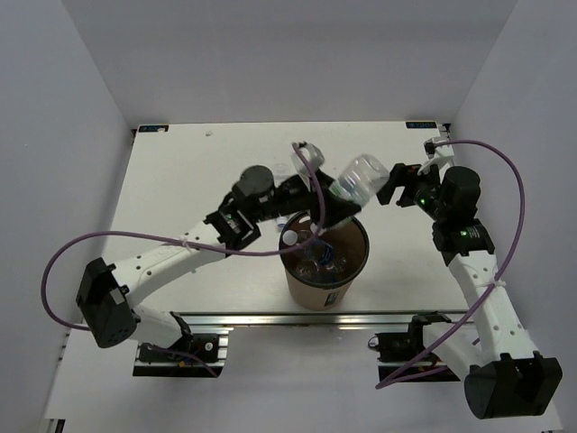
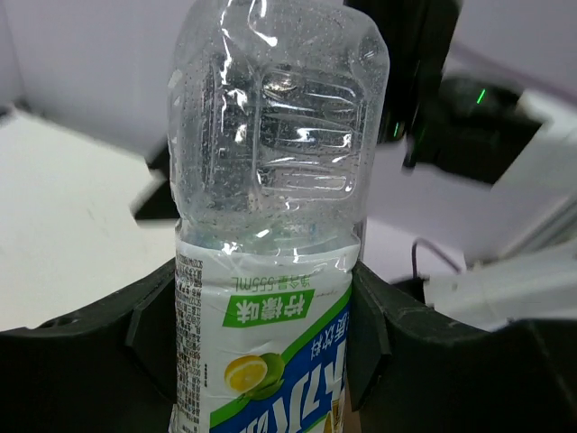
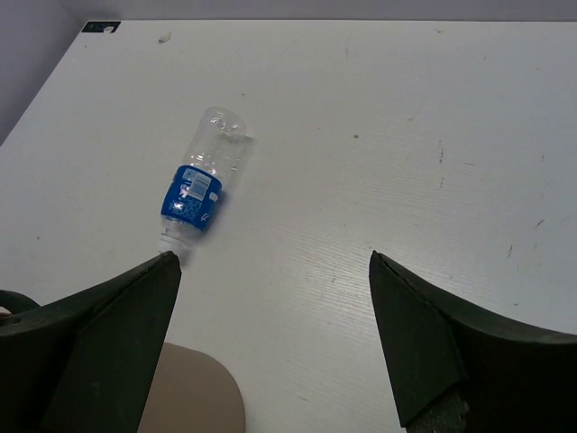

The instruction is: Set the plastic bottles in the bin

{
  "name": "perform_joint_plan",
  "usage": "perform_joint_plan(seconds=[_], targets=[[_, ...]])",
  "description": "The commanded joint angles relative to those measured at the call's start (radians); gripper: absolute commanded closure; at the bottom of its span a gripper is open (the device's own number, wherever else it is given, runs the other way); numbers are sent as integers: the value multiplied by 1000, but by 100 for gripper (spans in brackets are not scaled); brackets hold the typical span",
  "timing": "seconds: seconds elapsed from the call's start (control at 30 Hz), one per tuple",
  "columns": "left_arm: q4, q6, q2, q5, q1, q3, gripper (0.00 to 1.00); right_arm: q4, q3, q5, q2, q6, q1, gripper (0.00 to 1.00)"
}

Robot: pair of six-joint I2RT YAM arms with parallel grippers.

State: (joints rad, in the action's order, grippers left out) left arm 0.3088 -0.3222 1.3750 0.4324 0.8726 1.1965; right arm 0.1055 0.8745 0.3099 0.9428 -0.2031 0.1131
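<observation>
Here, left claw (image 2: 261, 316) clamps a bottle (image 2: 270, 162) over the bin (image 1: 315, 290), cap hidden; right claw (image 3: 272, 263) gapes, seemingly holding nothing.

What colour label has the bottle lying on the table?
Blue label, best in the right wrist view.

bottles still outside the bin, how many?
2. The held bottle is gripped in the left hand above the bin. The loose bottle lies on its side on the table beyond it. More are piled inside the bin, too overlapped to count.
</observation>
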Motion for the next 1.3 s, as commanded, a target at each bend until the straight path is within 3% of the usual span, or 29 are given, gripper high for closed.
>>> perform_joint_plan(seconds=[0.0,0.03,0.13,0.3,0.4,0.5,0.73,0.93,1.27], targets=[[-46,74,-45,-84,93,-29,40,-3,4,-45,-18,-9,-4,11],[-57,74,-57,-118,106,-38,40,2,7,-57,-16,-9,-4,11],[-34,51,-86,-147,112,-104,25,14,23,-54,-9,-9,-4,11],[-23,5,-91,-66,127,-121,13,11,24,-23,22,-10,-4,11],[-27,5,-94,-75,129,-127,12,13,27,-18,27,-7,-4,11],[-25,-8,-94,-49,131,-138,2,8,24,-29,19,-1,-4,11],[67,-69,-105,-40,132,-218,2,0,18,-26,17,-2,-4,11],[52,-52,-129,-135,132,-224,2,-9,14,38,21,-2,-4,11],[-290,91,-212,-725,93,41,2,-4,29,61,63,5,-4,11]])
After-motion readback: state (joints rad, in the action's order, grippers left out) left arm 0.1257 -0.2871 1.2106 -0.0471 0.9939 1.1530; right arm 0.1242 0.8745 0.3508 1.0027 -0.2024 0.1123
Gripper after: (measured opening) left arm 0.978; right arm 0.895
